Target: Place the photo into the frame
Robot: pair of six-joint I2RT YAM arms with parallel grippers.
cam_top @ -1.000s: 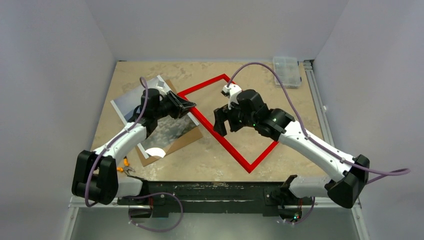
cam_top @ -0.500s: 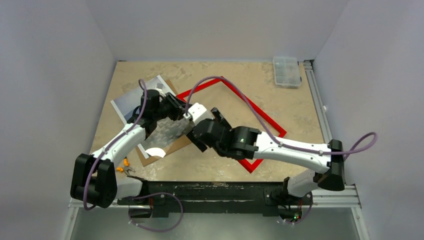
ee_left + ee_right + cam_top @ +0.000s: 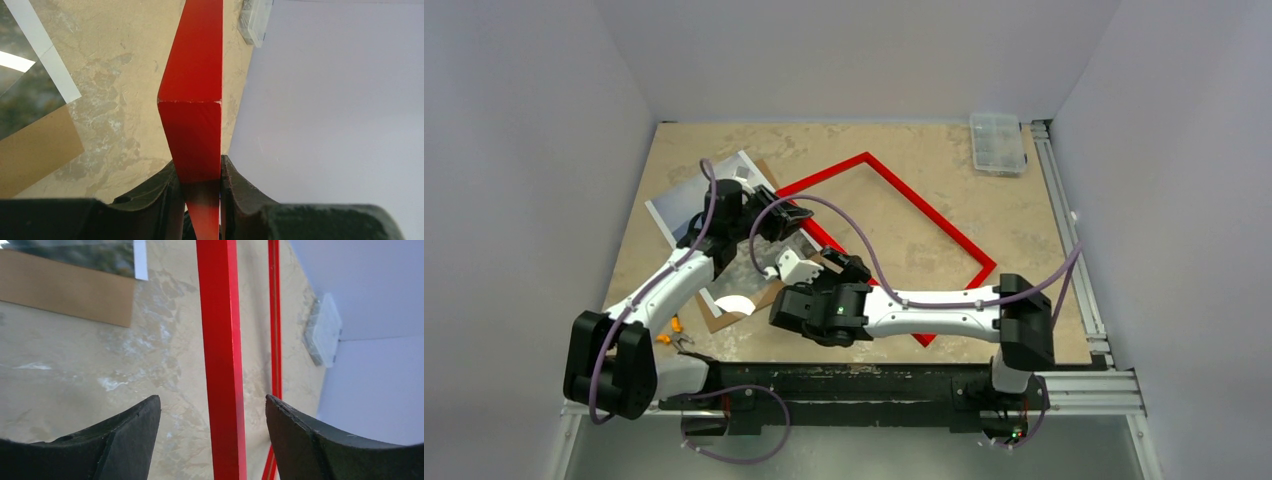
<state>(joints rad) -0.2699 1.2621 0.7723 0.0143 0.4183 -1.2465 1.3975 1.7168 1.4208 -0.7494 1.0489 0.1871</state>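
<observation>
Stiff and seemingly light, the frame is pinched at its nine-o'clock corner by the left gripper; its seven-o'clock rail is straddled, ungripped, by the wide-spread right gripper.

Both arms are bolted to a long black metal mounting bar. The left arm and the right arm have smooth white link shells and bulky matte-black joint housings, the largest nearest the bar. A thin purple cable trails along each arm away from the bar. The left tool and the right tool, at the ends farthest from the bar, have curved matte-black fingers. A small white block sits behind the right tool.
</observation>
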